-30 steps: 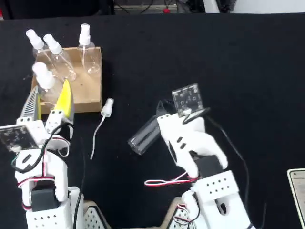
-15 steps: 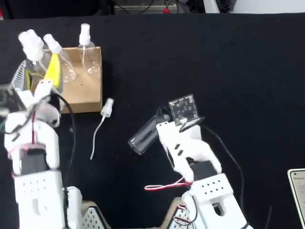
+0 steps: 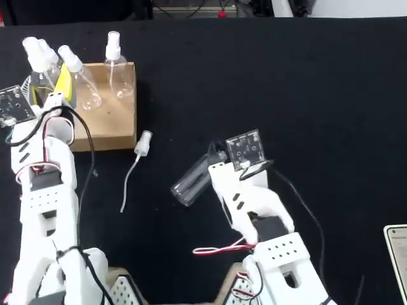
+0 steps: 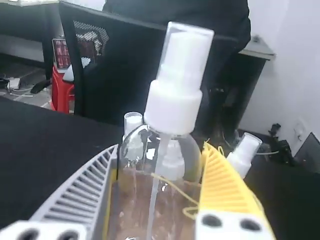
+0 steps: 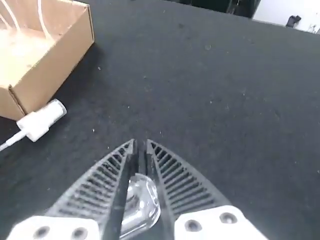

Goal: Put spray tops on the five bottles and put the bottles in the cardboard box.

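Observation:
My left gripper (image 3: 48,86) is shut on a clear bottle (image 4: 150,200) with a white spray top (image 4: 176,90), held upright at the far left corner of the cardboard box (image 3: 108,117). Three more topped bottles stand or lean in the box, one being the bottle (image 3: 116,67) at its far right. My right gripper (image 3: 216,162) is shut on a topless clear bottle (image 3: 193,180) lying tilted near the table's middle; its body (image 5: 140,202) shows between the dark fingers (image 5: 95,185). A loose spray top (image 3: 144,142) with its tube lies beside the box's near right corner.
The black table (image 3: 305,82) stretches open to the right and far side. A white card (image 3: 397,248) lies at the right edge. In the right wrist view, the box wall (image 5: 47,65) and the loose spray top (image 5: 42,120) sit to the left of the gripper (image 5: 141,146).
My left arm has swung from the box's near side to its far left corner, carrying the topped bottle. The right arm with the topless bottle has barely shifted.

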